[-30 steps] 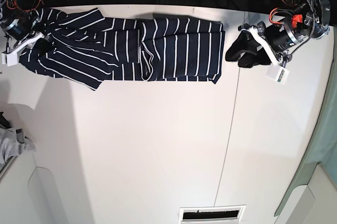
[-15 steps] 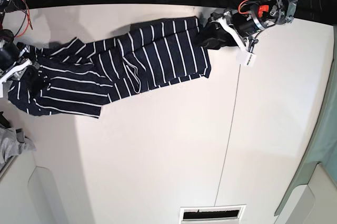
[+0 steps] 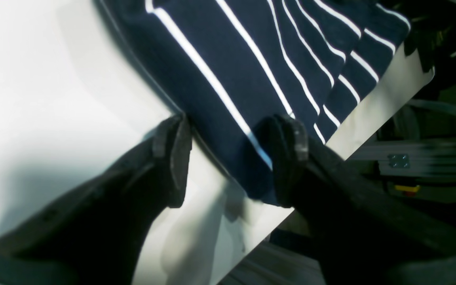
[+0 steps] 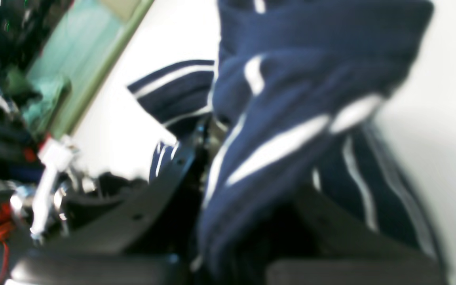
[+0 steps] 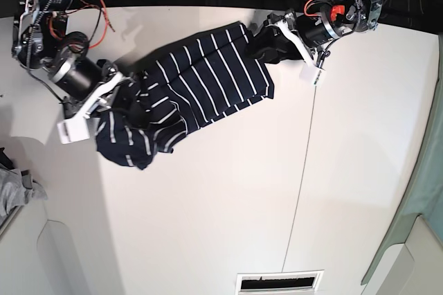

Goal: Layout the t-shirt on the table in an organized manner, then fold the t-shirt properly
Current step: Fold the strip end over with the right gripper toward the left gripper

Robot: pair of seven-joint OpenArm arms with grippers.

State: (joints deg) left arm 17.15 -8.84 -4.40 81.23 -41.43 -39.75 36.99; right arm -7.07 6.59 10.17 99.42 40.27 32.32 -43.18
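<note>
The navy white-striped t-shirt (image 5: 187, 87) lies bunched in a diagonal band on the white table (image 5: 208, 205), with its lower left end crumpled. In the base view my right gripper (image 5: 123, 95) is shut on that crumpled end. The blurred right wrist view shows the t-shirt (image 4: 291, 118) draped thick over the gripper. My left gripper (image 5: 266, 42) is at the shirt's upper right corner. In the left wrist view it (image 3: 230, 166) stands open, and the t-shirt (image 3: 251, 71) has its corner between the two fingers (image 3: 172, 158), near the table's back edge.
A grey cloth (image 5: 14, 191) lies at the left edge. A thin dark seam (image 5: 301, 170) runs down the table. A slotted vent (image 5: 279, 281) sits at the front edge. Cables and dark gear fill the back, and a green wall (image 5: 422, 191) is on the right.
My right gripper has swung in from the left edge toward the middle, dragging the shirt's end with it, so the shirt is shorter and more bunched. The left gripper has shifted slightly left.
</note>
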